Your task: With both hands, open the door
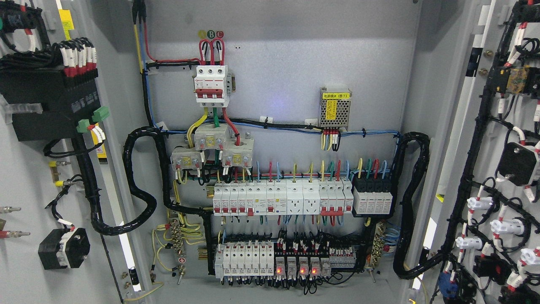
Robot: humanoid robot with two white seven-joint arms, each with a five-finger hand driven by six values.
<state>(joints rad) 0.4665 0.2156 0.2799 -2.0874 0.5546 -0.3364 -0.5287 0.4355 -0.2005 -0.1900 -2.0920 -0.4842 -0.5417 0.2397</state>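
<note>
From the head view, the cabinet stands wide open: the left door (25, 177) is swung out at the picture's left and the right door (498, 169) at its right, both showing wired inner faces (black looms, white connectors). Between them the back panel (295, 84) carries a red-and-white main breaker (212, 86), breaker rows (282, 198) and, seemingly, lit relays (297, 267). Neither hand is in the picture, so their fingers cannot be judged.

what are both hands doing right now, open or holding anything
Left hand: not in the head view, so its state cannot be told.
Right hand: not in view either, cannot be told.
</note>
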